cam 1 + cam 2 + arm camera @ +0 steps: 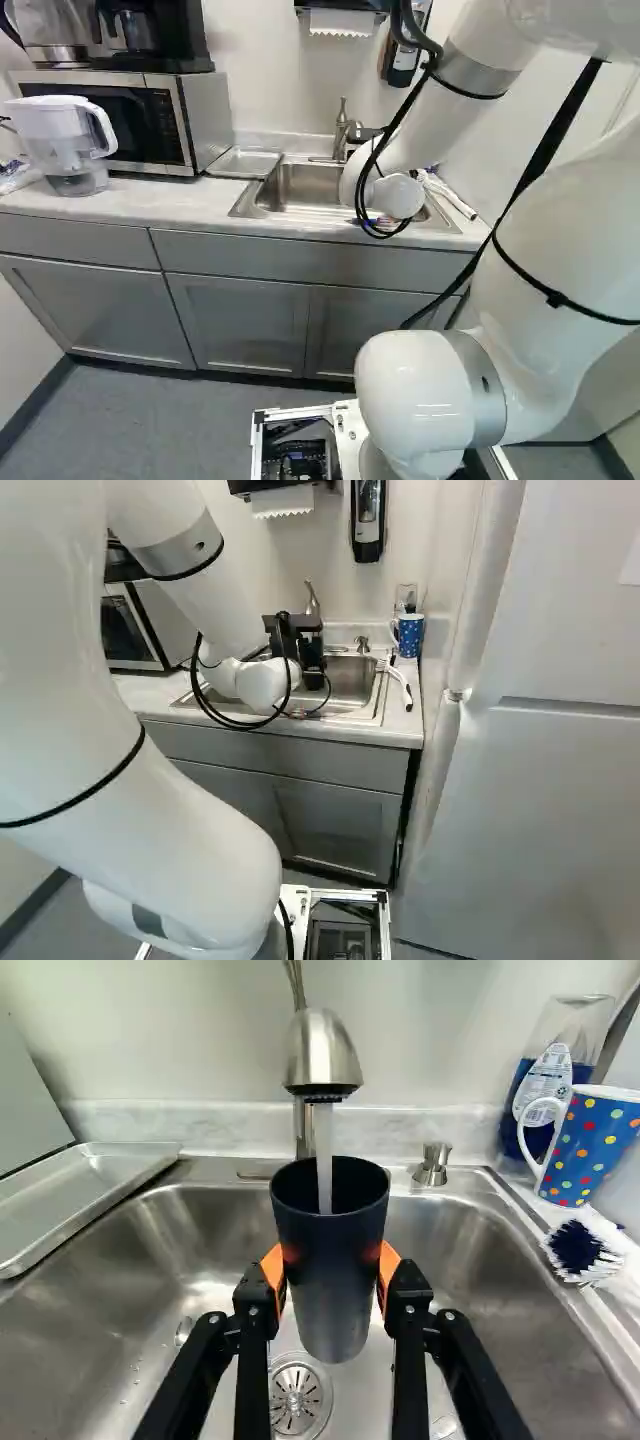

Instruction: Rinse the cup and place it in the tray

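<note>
Right now, holding the dark cup point(330, 1285) in the gripper point(308, 650), pinched from two sides by the orange pads point(271, 1263). Have it mouth-up over the sink point(130, 1260), directly beneath the faucet point(323, 1055), and catch a stream of water point(324, 1160) inside its rim. Looking along the gripper point(332, 1263) in the wrist view, see the round drain point(290, 1410) lower down in the basin. Find the metal tray point(85, 1190) beside the sink, apart from the cup, and near the microwave point(150, 120) on the same counter point(130, 205). Across the sink from the tray, see a blue dotted mug point(598, 1150) standing in front of a clear bottle point(545, 1085) with blue liquid, plus a blue-and-white brush point(578, 1250) near the sink's edge. At the left of the left base view, spot a clear-bodied pitcher point(65, 135) in front of the microwave. Above the counter, notice a paper towel point(340, 22) hanging by the wall
</note>
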Motion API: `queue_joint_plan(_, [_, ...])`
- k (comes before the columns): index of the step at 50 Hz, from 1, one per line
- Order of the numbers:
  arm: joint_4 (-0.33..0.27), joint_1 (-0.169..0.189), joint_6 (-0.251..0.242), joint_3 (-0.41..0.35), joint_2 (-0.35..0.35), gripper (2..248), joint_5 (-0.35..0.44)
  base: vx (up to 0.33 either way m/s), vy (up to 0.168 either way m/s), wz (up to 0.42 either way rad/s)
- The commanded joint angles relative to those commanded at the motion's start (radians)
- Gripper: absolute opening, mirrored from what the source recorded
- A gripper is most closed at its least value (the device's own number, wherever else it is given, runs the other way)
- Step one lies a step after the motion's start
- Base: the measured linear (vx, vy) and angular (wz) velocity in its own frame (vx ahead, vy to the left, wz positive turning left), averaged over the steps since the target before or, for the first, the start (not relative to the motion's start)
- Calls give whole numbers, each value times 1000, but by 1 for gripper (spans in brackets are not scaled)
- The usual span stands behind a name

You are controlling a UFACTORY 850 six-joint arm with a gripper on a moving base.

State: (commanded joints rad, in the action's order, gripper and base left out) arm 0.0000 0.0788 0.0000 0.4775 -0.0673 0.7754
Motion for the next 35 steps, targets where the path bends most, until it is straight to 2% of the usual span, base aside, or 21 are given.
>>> queue_joint_plan(35, [0,0,0,0,0,111,0,0,0,0])
